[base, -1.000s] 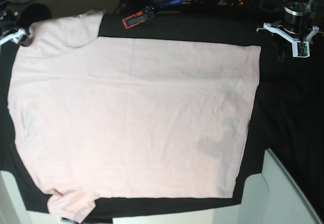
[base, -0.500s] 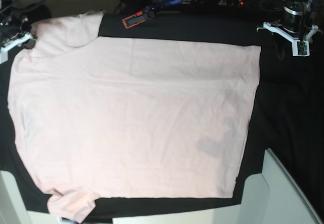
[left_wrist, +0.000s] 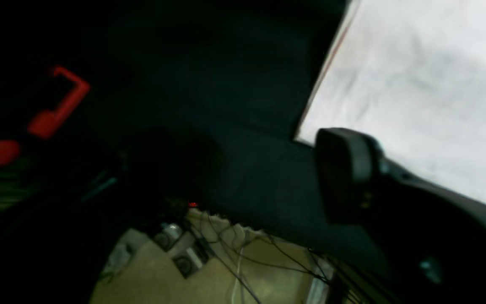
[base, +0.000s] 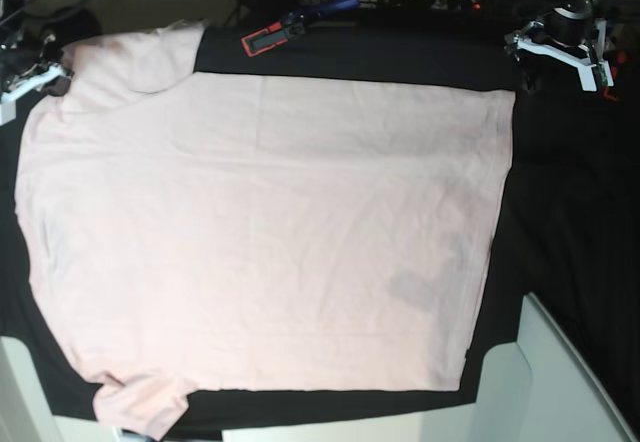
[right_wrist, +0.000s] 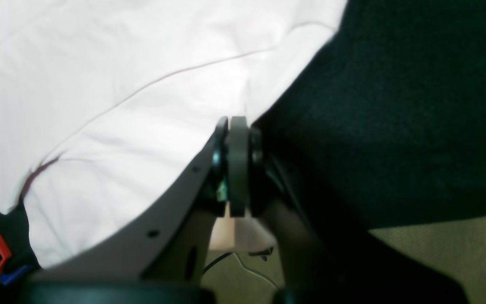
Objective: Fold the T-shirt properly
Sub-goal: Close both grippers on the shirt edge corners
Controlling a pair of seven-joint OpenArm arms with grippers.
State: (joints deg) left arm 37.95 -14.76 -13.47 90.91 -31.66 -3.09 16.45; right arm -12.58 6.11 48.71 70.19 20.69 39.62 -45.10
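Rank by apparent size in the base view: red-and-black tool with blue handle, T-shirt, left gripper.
1. T-shirt, by far the largest.
2. Left gripper and red-and-black tool: too alike to rank, and the gripper may be nearer the camera.

The large pale pink T-shirt [base: 270,232] looks like soft, matt cotton cloth, mostly smooth with faint creases and rumpled at its near-left sleeve. The black cloth [base: 570,222] beneath is matt, finely woven in the right wrist view. The red-and-blue tool [base: 265,39] at the far side appears to be plastic. The pale grey-green panel [base: 570,372] at near right looks smooth and hard.
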